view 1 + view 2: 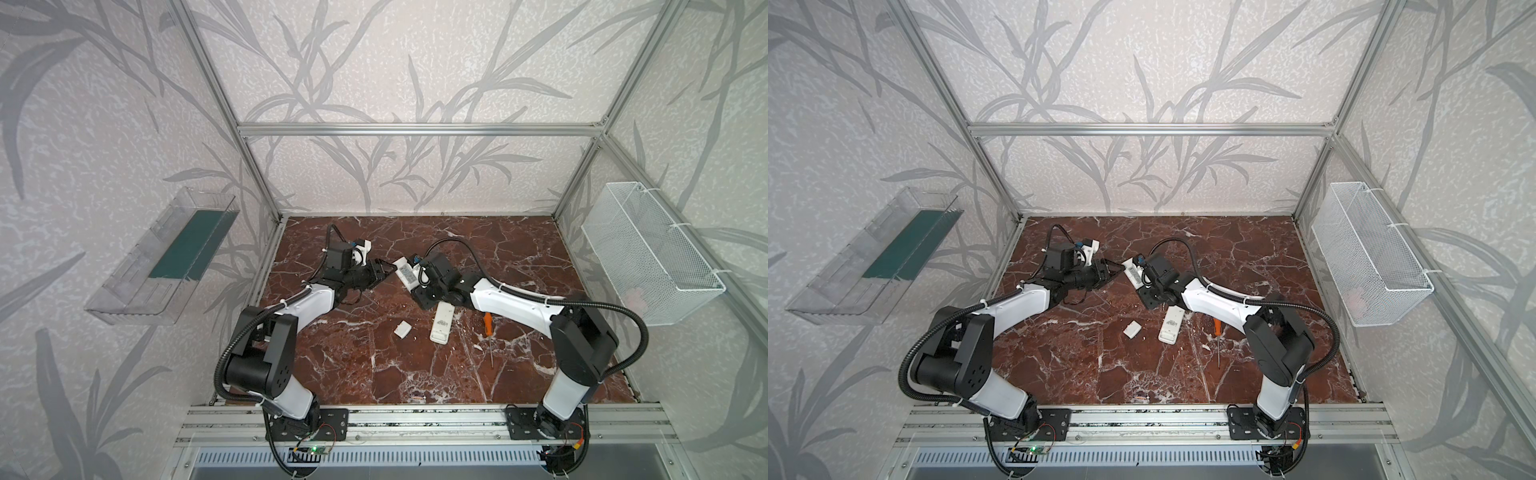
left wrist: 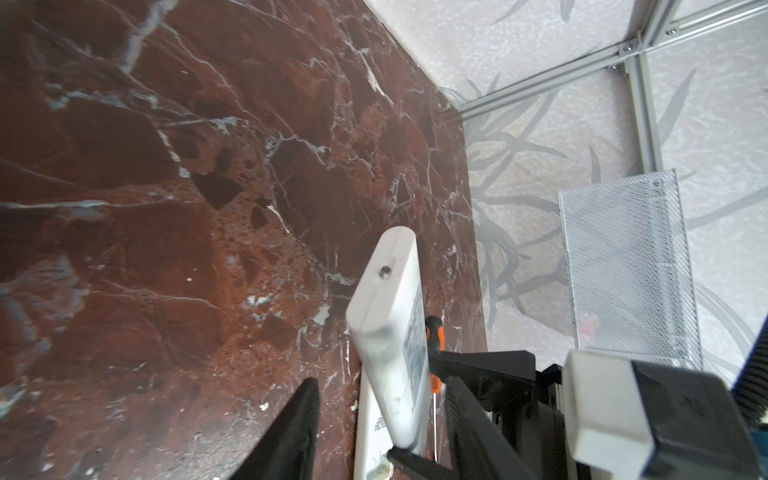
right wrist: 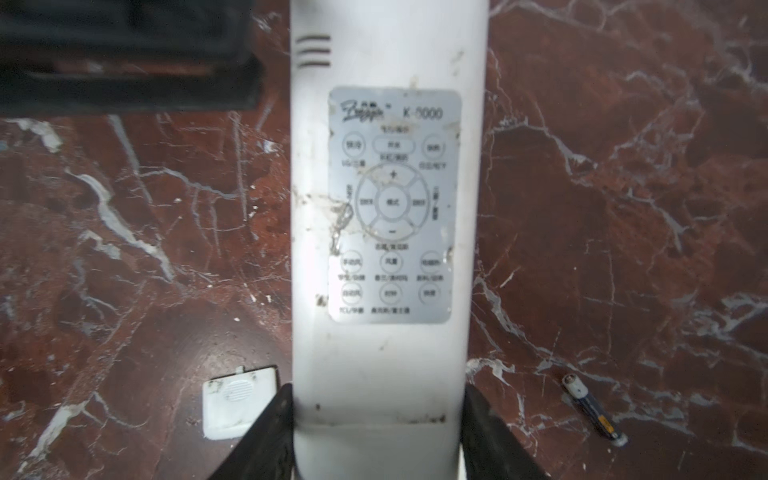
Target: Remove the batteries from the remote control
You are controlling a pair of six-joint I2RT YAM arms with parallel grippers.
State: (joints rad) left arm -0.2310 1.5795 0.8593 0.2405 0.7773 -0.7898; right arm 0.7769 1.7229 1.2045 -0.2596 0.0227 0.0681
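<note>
My right gripper (image 3: 378,392) is shut on one end of a white remote control (image 3: 386,208) and holds it above the marble table; its grey label with a printed button diagram faces the right wrist camera. In both top views the remote (image 1: 405,272) hangs between the two arms. My left gripper (image 2: 380,386) is open, its fingers standing on either side of the remote (image 2: 390,332) with gaps showing. One dark battery (image 3: 592,409) with a white end lies on the table. No battery shows in the top views.
A second white remote (image 1: 441,328) lies on the table below the right arm, with a small white cover (image 1: 402,329) to its left and an orange-handled screwdriver (image 1: 487,324) to its right. A wire basket (image 1: 648,253) hangs on the right wall, a clear tray (image 1: 162,257) on the left.
</note>
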